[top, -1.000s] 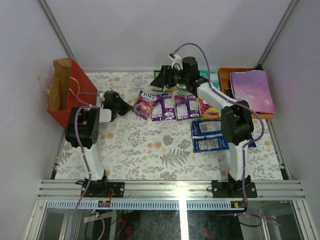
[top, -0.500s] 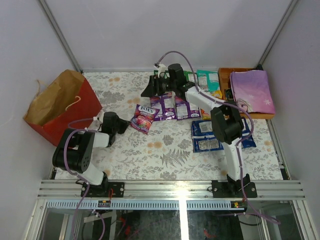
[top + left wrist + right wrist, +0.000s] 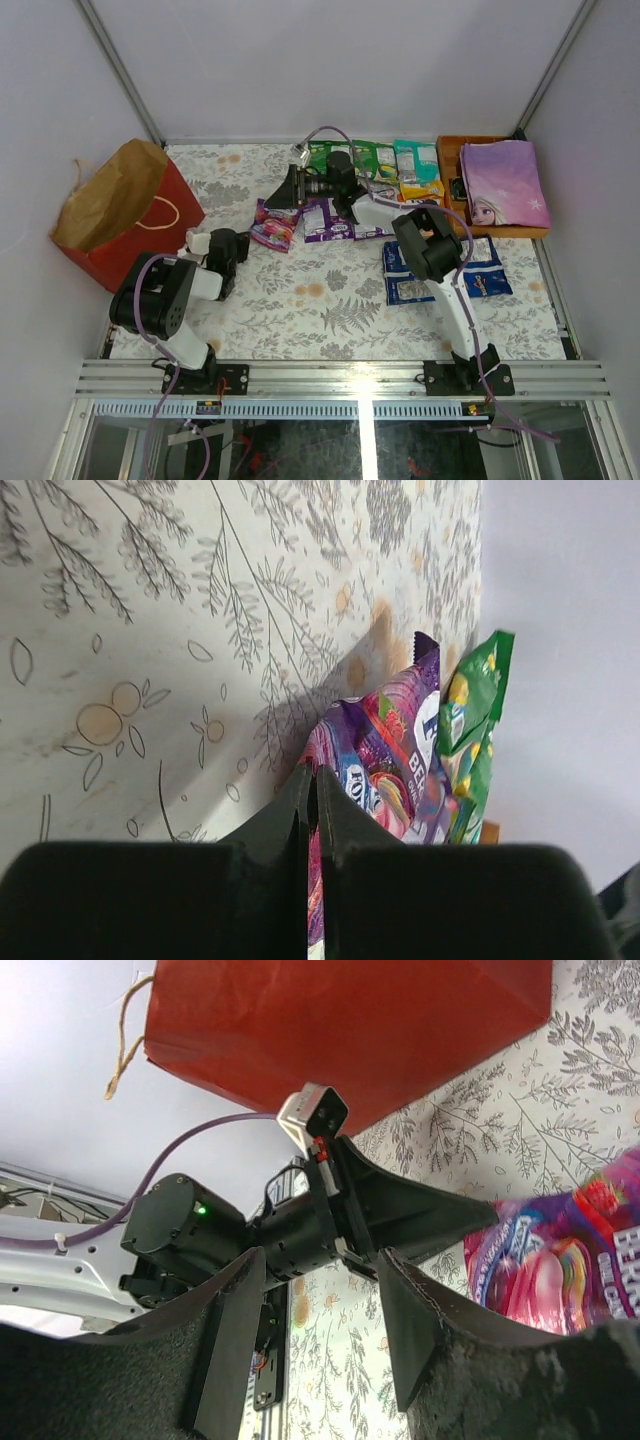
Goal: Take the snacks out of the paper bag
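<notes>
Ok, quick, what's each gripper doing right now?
Left gripper: shut, tips at the edge of the purple packet; whether it pinches it cannot be told.
Right gripper: open, holding nothing.

Purple packet (image 3: 380, 770): partial white lettering "FO…" and "BE…" in the left wrist view, and "BER…" cut off at the frame edge in the right wrist view. Print elsewhere is too small to read.
</notes>
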{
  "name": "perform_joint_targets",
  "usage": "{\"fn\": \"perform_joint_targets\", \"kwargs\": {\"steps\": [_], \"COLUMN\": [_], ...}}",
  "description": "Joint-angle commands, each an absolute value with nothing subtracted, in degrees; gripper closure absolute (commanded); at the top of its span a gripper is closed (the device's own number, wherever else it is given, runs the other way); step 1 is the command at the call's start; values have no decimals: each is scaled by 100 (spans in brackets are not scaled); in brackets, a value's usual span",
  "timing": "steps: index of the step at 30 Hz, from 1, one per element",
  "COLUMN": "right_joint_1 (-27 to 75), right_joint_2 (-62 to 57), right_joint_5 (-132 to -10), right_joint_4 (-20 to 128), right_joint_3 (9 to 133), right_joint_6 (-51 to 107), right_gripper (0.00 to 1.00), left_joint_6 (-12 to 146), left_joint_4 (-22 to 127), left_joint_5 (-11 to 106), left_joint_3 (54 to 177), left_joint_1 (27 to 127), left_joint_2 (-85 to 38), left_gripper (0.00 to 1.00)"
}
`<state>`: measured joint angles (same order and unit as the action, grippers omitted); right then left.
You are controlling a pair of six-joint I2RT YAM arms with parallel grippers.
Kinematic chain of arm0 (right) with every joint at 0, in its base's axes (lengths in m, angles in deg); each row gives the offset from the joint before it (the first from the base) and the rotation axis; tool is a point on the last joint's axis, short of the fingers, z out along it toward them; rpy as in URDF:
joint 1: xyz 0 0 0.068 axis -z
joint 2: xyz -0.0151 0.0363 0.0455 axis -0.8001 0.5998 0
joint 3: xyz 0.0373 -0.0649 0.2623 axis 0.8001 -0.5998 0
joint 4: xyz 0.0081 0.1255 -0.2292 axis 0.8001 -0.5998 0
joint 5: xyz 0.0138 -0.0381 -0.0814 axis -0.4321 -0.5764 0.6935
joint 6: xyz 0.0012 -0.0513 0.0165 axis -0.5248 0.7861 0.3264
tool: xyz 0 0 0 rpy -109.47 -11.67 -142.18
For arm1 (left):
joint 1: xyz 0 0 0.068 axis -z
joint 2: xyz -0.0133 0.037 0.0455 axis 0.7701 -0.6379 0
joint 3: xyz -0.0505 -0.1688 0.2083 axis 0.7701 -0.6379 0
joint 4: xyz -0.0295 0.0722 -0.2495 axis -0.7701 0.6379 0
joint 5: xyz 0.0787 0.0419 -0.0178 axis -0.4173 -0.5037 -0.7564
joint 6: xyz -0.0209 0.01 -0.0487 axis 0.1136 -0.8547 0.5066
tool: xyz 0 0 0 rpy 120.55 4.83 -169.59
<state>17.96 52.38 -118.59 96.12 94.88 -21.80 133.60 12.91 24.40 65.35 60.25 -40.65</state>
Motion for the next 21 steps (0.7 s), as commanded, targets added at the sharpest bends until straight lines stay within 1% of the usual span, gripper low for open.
{"fn": "perform_joint_targets", "kwargs": {"steps": [1,7,14,17,21], "right_joint_1": [1762,1677,1676,1684,1747], "right_joint_2": [5239,5324,6272,6580,6760], "right_joint_5": [-11941,-11180,-11109,-10931,-10635], "right_joint_4": [9979,8340,7693,6997,6313], "right_joint_3": [9647,10072,10855,11147,11380], "right_joint_6": [-2360,-1157,-1290,-963,-659], "right_gripper": [44,44,45,46,44], "left_joint_6": [13898,14030,14088,14074,13899], "left_joint_4": [835,927,750,626,557], "left_joint_5": [1658,1641,1744,1765,1755], "left_joint_3": [6571,6713,6776,6702,6663], "left_joint_1": [6053,6129,6244,6249,6249], "left_joint_2": [-4054,-4230,-4658,-4841,-4812], "left_gripper": [100,100,100,100,100]}}
